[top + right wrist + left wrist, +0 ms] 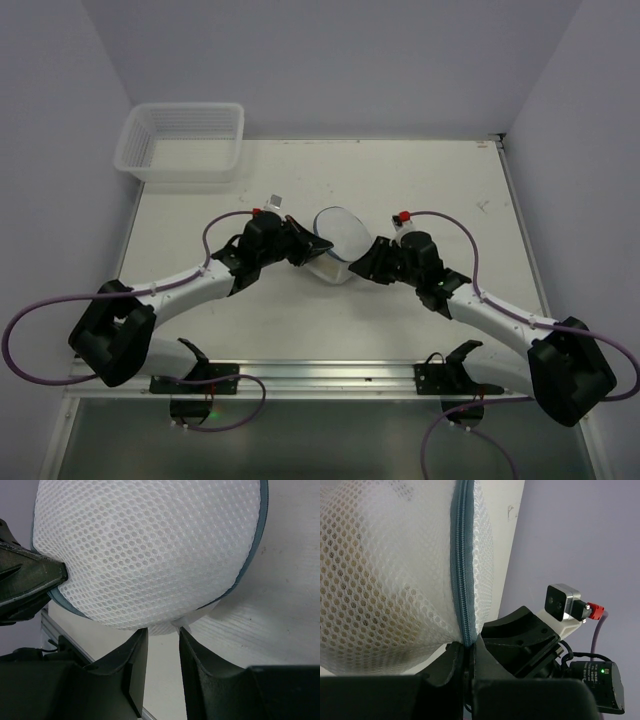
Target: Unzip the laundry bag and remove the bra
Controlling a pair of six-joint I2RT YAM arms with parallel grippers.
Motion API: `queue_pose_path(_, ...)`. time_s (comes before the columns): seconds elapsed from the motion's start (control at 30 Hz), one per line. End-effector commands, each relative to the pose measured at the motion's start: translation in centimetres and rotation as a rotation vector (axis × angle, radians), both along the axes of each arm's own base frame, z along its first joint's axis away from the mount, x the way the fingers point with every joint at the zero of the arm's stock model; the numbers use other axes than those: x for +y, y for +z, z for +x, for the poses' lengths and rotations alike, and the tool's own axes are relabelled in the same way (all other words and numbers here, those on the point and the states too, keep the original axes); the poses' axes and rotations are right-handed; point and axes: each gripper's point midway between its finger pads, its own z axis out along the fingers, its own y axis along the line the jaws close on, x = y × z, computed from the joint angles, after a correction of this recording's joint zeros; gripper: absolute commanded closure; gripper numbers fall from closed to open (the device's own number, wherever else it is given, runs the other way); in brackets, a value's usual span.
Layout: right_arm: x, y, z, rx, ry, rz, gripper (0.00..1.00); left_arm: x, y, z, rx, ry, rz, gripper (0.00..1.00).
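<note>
Laundry bag (338, 238) sits mid-table (430, 190), tipped up on edge between both grippers, with its zip rim (462, 570) running roughly left-right and one dome facing far. Left gripper (465, 652) is pinched tight on the rim; right gripper (164, 635) is part-open at the near edge, holding nothing yet. Basket (185, 172) sits far-left, well apart.

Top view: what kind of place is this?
Probably a lab robot test cell: a white table boxed by plain walls, left arm and right arm bolted to a rail, a laundry bag and plastic basket as props.
</note>
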Motion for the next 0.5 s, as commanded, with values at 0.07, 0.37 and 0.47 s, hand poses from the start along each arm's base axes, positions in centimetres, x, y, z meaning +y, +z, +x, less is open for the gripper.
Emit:
queue_pose_path(0.07, -0.6, 0.8, 1.5, -0.064, -0.043, 0.005, 0.67, -0.5, 3.5, -0.3, -0.072, -0.017, -0.082, 1.00)
queue_pose_path(0.37, -1.5, 1.4, 1.9, -0.105, -0.045, 0.001, 0.66, -0.3, 3.1, -0.6, -0.068, -0.023, -0.075, 1.00)
queue_pose_path(0.47, -1.5, 1.5, 1.9, -0.114, -0.037, -0.003, 0.68, -0.3, 3.0, -0.8, -0.066, -0.028, -0.072, 1.00)
